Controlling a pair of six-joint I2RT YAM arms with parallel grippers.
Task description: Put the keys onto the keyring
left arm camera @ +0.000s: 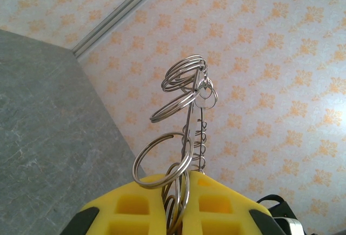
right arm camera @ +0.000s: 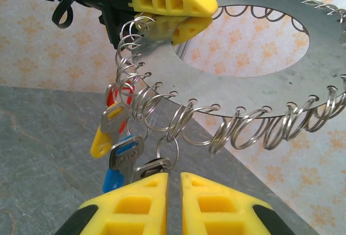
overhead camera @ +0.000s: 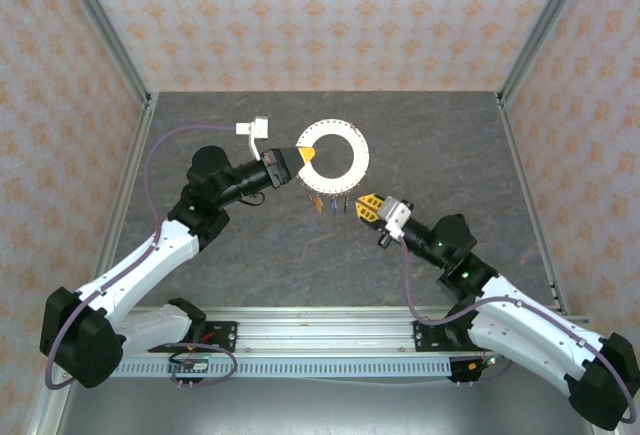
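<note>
My left gripper (overhead camera: 303,158) is closed tight on the rim of the keyring (overhead camera: 358,160) and holds it up in the air, lying about flat, over the middle of the table (overhead camera: 250,275) and a little toward its far edge. In the left wrist view the yellow fingers (left arm camera: 135,205) press together on the ring's edge, with the small wire loops (left arm camera: 186,70) of the rim standing up between them. The keys (overhead camera: 325,201) hang in a bunch from loops on the near side of the rim. From my right wrist I count a red head, a yellowish one, a blue one and a silver key (right arm camera: 154,165) lowest of all. My right gripper (overhead camera: 362,203) is just beside this bunch, on its right. Its fingers (right arm camera: 143,202) are almost together, with only a thin slit between them, and the silver key's end comes down to their tips. Whether it is really pinched there I cannot tell. I judge the task far along: several keys are on the ring, each through its own loop, while many loops along the rest of the rim are empty. What remains, I think, is to be sure that the lowest key sits fully on its loop — and whether more keys wait somewhere I cannot tell.
</note>
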